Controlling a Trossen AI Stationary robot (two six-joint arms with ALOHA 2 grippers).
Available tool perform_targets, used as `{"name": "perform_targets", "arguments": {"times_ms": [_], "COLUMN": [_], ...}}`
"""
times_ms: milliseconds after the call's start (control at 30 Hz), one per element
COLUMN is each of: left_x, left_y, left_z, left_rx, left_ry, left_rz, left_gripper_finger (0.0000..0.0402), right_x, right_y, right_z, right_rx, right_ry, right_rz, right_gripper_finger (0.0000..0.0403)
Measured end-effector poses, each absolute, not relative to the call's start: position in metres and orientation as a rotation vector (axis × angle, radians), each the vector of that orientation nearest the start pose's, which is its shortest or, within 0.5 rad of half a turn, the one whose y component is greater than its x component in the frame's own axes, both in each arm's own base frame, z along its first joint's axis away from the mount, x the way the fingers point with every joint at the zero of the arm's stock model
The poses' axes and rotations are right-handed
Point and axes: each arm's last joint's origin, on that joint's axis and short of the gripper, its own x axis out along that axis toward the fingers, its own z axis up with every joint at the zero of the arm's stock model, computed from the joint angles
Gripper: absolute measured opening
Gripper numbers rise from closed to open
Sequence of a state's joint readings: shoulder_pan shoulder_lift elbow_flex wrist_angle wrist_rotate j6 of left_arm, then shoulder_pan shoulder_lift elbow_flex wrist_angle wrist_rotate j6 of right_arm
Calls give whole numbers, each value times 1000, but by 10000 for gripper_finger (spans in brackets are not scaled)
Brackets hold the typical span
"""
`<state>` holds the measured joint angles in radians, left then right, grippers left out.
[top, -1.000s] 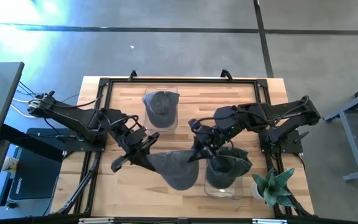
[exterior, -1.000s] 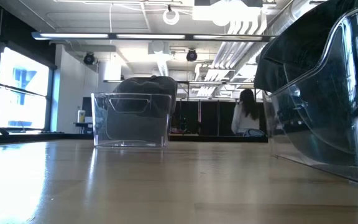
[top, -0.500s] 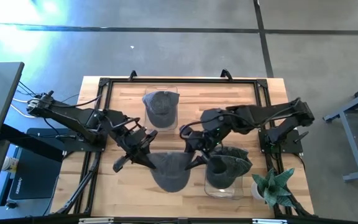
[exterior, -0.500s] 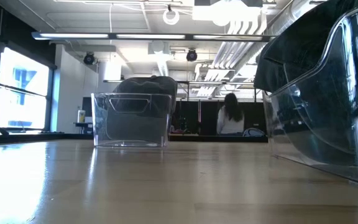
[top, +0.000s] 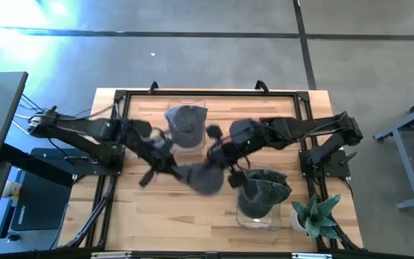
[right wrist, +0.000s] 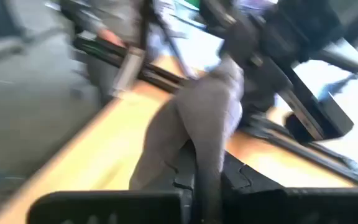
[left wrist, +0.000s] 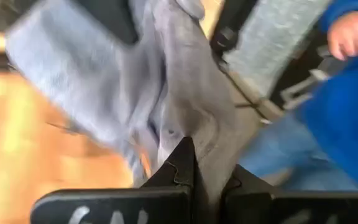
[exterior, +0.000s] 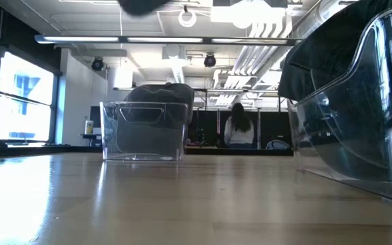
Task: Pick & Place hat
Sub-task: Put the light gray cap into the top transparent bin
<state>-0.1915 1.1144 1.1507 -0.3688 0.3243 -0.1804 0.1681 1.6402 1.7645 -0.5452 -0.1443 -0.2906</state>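
A grey hat (top: 204,177) hangs between my two grippers over the middle of the table. My left gripper (top: 165,161) is shut on its left side and my right gripper (top: 226,161) is shut on its right side. The hat also shows in the left wrist view (left wrist: 185,106) and the right wrist view (right wrist: 197,118). A second grey hat (top: 185,124) lies in a clear bin (exterior: 143,132) at the far middle. A third hat (top: 264,188) lies in a clear bin (exterior: 359,129) at the near right. My left gripper pinches the hat's cloth edge (left wrist: 205,163) between its two shut fingers, coming from the table's left. The cloth runs away from the fingers in folds; one layer or several, I cannot tell. The hat is clear of the table. My right gripper pinches the hat's cloth edge (right wrist: 207,153) between its two shut fingers, coming from the table's right. The hat stretches away from the fingers toward the left arm, clear of the table.
A potted plant (top: 315,216) stands at the near right corner. A black frame (top: 207,92) runs round the table's edges. A person in blue (left wrist: 347,93) shows beyond the table, and another person (exterior: 237,128) is in the room far behind.
Both grippers have moved toward the table's far edge, carrying the hat between them. The hat has gone from the near middle to the table's centre and now looks more bunched. In the low view a dark shape has come in at the top.
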Motion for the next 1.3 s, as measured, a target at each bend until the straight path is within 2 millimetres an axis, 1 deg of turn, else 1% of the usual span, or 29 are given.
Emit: {"name": "perform_targets", "arguments": {"times_ms": [67,100,167,267,400,500,600,800,933,1033,1133,1233,1300], "left_x": [227,224,219,217,213,211,210,208,207,216,219,221,225], "left_y": [-41,-35,-25,-10,4,12,17,26,27,28,28,29,30], "left_z": [382,381,379,380,372,369,368,366,363,353,340,327,321], "left_rx": [-134,-99,-34,82,167,210,238,260,262,257,256,246,236], "left_ry": [369,393,450,487,581,623,641,678,708,737,775,812,824], "left_rz": [-403,-365,-298,-183,-85,-41,-1,70,83,83,85,94,108], "left_gripper_finger": [1,1,1,1,1,1,1,1,1,1,1,1,1], "right_x": [359,360,364,369,376,380,382,382,381,379,378,377,376], "right_y": [52,45,31,13,-5,-15,-21,-29,-31,-33,-35,-38,-40], "right_z": [416,412,403,387,367,351,339,320,311,303,298,294,291], "right_rx": [-343,-365,-386,-415,-430,-431,-432,-422,-418,-382,-368,-351,-333], "right_ry": [379,387,406,429,392,352,320,289,285,291,301,310,318], "right_rz": [307,284,240,200,140,96,63,43,36,36,39,31,24], "right_gripper_finger": [8,6,11,20,16,7,6,25,21,11,7,10,18]}}
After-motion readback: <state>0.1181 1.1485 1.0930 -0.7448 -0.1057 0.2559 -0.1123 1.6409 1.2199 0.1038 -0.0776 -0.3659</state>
